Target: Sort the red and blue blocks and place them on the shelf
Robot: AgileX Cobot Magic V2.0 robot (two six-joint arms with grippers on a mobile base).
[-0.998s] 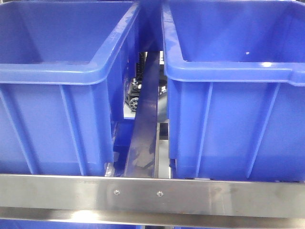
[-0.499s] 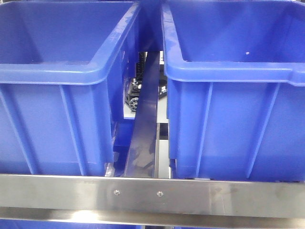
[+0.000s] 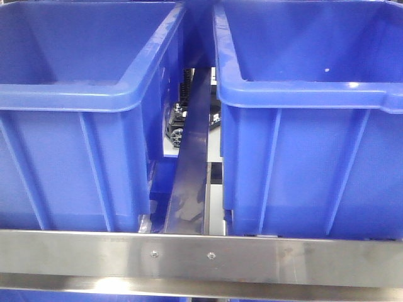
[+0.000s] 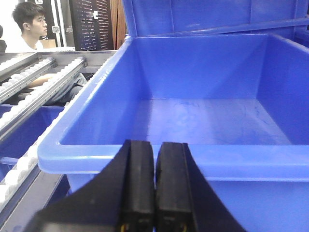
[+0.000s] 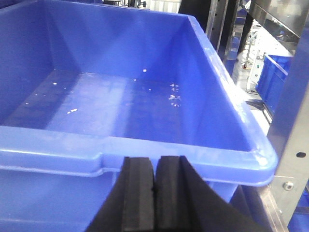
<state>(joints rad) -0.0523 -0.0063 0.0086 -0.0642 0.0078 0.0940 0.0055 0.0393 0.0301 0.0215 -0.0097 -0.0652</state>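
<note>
At the near edge, left gripper (image 4: 154, 186) and right gripper (image 5: 154, 193) both pressed together on nothing, each facing a blue bin (image 4: 203, 116) (image 5: 120, 106), bins on the shelf (image 3: 201, 258); no blocks visible.

Both blue bins (image 3: 82, 94) (image 3: 302, 94) are smooth, glossy moulded plastic with ribbed walls; the right-hand one's floor (image 5: 120, 104) carries pale specks toward its left and right sides. The shelf rail (image 3: 201, 257) is brushed stainless steel, dull-shining, with two small screws, and the roller tracks (image 4: 29, 104) look white plastic in metal channels. The fingers (image 4: 140, 188) (image 5: 140, 193) are matt black rubber.
</note>
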